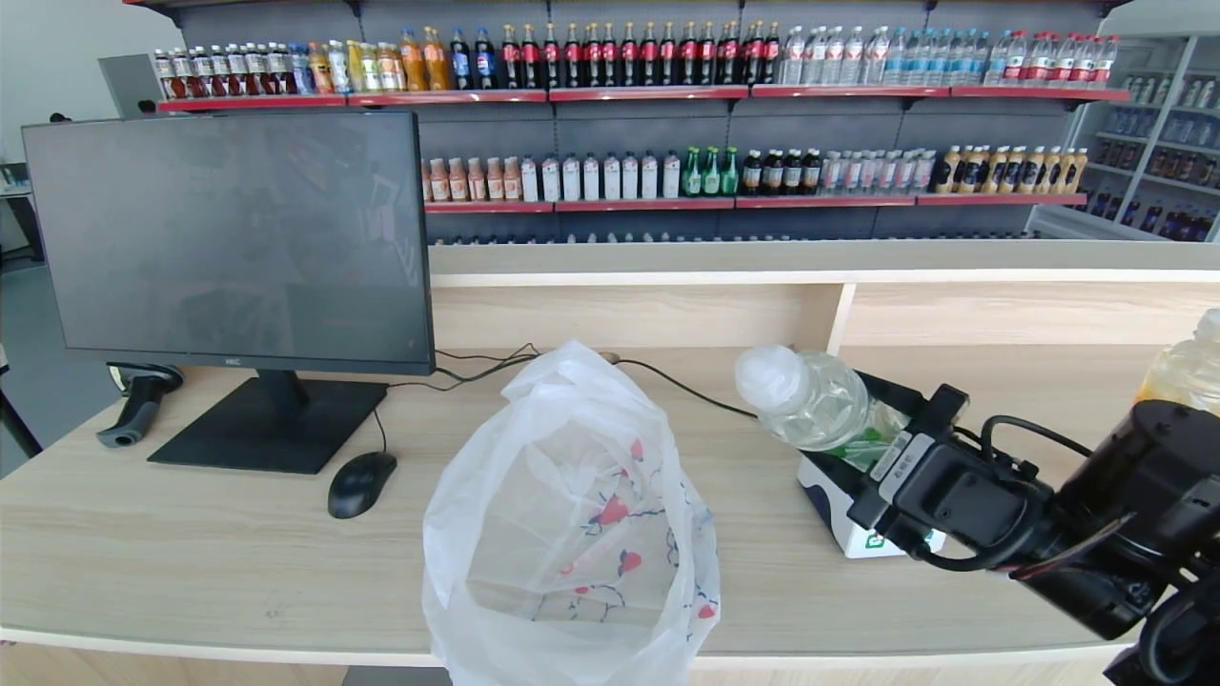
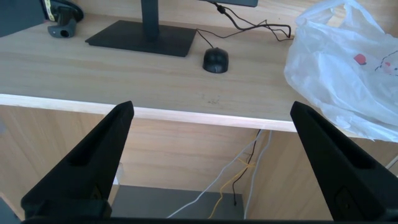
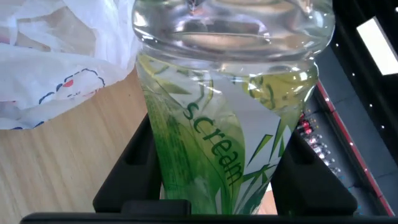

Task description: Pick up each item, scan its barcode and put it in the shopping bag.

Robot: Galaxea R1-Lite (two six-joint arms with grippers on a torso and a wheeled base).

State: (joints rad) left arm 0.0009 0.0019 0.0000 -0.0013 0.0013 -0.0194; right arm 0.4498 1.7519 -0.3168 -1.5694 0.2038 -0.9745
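Note:
A clear plastic bottle [image 1: 810,398] with a green label lies tilted in the air, its cap pointing toward the bag, with my right gripper [image 1: 884,431] shut around its labelled body. It hangs just over the dark-topped white scanner box [image 1: 837,488] at the right of the counter. In the right wrist view the bottle [image 3: 230,124] sits between both fingers [image 3: 134,165], with the counter, bag and drink shelves behind it. The white shopping bag [image 1: 572,514] with red prints stands open at the counter's front middle. My left gripper [image 2: 211,112] is open with nothing in it, in front of the counter edge.
A monitor [image 1: 229,238] on a black stand, a mouse [image 1: 360,482] and a handheld scanner [image 1: 138,405] occupy the left of the counter. A bottle of yellow liquid [image 1: 1185,367] stands at the far right. Cables run behind the bag. Drink shelves line the back wall.

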